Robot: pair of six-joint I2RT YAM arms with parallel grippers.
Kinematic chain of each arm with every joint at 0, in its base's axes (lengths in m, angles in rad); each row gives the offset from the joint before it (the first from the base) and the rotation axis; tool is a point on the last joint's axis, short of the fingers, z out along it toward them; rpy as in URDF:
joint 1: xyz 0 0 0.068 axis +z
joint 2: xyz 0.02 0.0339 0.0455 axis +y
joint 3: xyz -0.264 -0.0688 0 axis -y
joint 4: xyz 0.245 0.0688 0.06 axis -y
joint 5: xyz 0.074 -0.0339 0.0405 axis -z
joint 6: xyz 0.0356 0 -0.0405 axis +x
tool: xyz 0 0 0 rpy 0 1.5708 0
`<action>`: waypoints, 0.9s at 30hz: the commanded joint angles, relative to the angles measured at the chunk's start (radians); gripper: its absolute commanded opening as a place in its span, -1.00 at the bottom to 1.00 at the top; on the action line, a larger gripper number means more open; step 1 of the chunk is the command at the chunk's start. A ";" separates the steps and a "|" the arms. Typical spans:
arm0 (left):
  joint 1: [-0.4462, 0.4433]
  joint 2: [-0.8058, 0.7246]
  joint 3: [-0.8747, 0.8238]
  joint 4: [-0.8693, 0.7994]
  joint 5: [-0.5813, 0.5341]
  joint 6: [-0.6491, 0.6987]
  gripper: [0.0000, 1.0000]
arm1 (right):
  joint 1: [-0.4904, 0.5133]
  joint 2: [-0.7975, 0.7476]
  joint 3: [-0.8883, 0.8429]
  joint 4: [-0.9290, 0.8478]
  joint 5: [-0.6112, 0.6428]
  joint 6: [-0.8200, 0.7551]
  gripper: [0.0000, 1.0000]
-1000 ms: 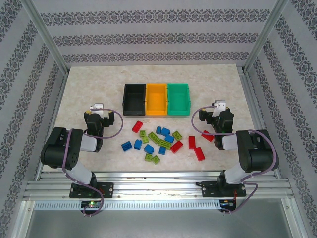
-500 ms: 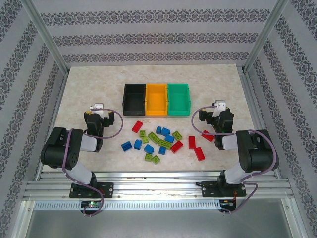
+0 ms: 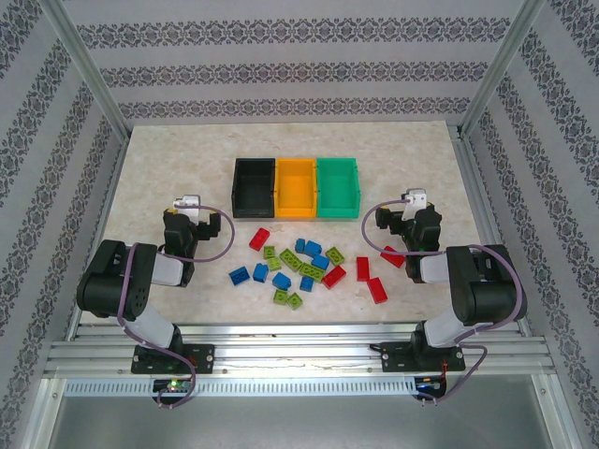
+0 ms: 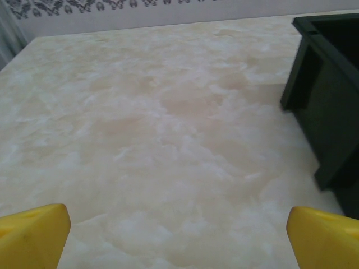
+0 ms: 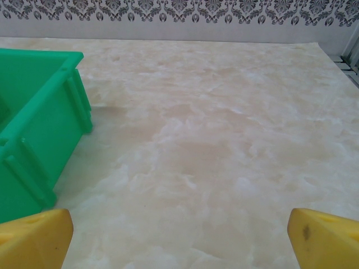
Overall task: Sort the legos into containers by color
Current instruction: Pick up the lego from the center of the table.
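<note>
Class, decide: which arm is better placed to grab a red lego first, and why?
Right. Three red legos lie beside the right gripper, whose jaws stand open; the left gripper sits across the pile.

my work surface is a table (image 3: 187, 159) with a pale cream marbled top, matt, with beige veining. three walls enclose it: back wall (image 3: 299, 65), left wall (image 3: 37, 187) and right wall (image 3: 562, 168), each papered in white with grey bands of damask pattern. two aluminium posts, left post (image 3: 89, 70) and right post (image 3: 496, 75), rise slanted at the far corners. slotted aluminium rails (image 3: 299, 351) run along the near edge, with a grey panel (image 3: 299, 421) below them
</note>
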 commanded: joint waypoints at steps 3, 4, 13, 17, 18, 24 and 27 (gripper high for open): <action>0.005 -0.019 -0.005 0.021 0.059 0.026 0.99 | -0.004 -0.015 0.009 0.025 -0.020 0.013 0.97; 0.005 -0.021 -0.005 0.022 0.059 0.025 0.99 | -0.003 -0.014 0.008 0.025 -0.020 0.014 0.96; 0.002 -0.027 -0.083 0.159 0.078 0.036 0.99 | 0.073 -0.148 -0.050 -0.008 0.116 -0.038 0.97; -0.006 -0.132 -0.108 0.129 0.042 0.030 0.99 | 0.122 -0.314 -0.050 -0.166 0.168 -0.044 0.97; -0.009 -0.187 -0.100 0.068 0.047 0.035 0.99 | 0.132 -0.349 -0.061 -0.169 0.178 -0.038 0.96; -0.025 -0.547 -0.028 -0.330 0.060 -0.091 0.99 | 0.133 -0.663 -0.056 -0.482 0.123 0.258 0.97; -0.023 -0.691 -0.024 -0.474 -0.058 -0.316 0.99 | 0.118 -0.755 -0.043 -0.590 0.046 0.327 0.97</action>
